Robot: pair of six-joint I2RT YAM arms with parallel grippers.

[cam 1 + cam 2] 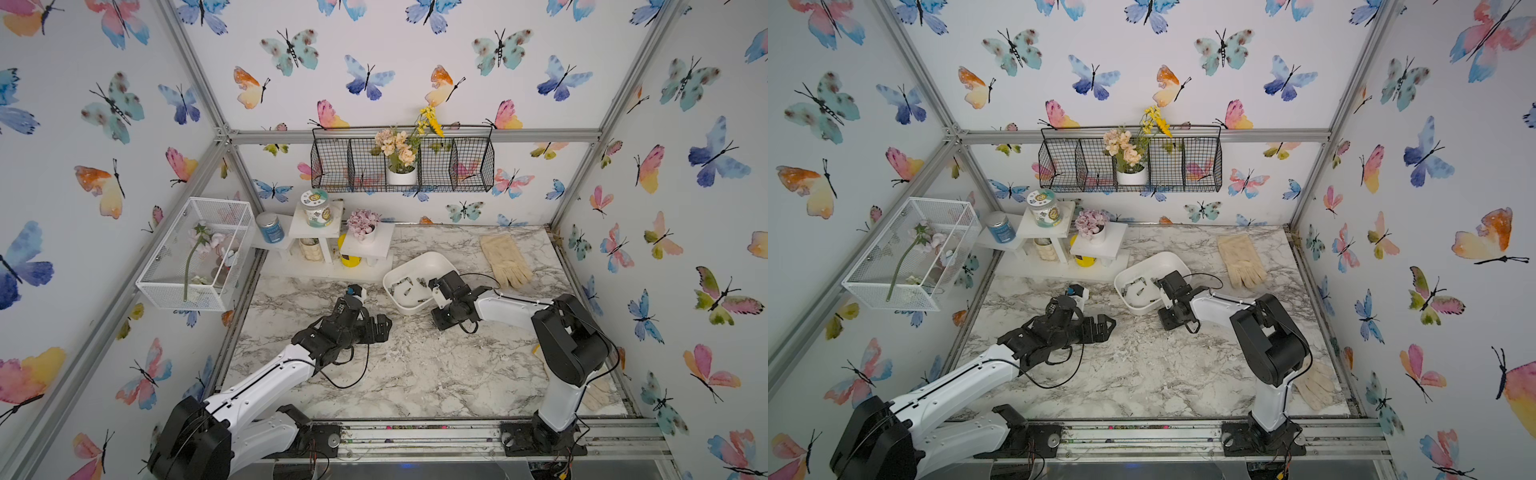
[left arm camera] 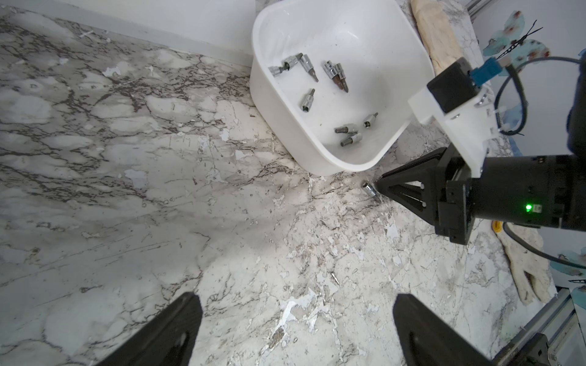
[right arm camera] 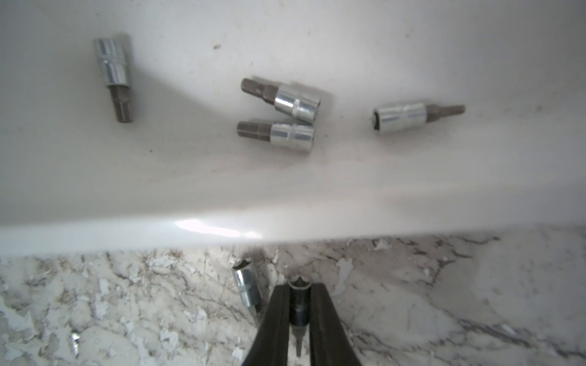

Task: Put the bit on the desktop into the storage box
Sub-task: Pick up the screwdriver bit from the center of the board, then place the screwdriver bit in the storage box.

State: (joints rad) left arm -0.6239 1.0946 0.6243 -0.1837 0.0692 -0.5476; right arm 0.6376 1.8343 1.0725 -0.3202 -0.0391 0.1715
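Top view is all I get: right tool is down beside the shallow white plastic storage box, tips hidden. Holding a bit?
Observer: Yes. The right wrist view shows the right tool shut on a small chrome socket bit, over the white marble-patterned desktop just outside the white plastic storage box.
Operator: Any others loose?
Observer: One, a second chrome bit lying on the desktop right beside the held one.
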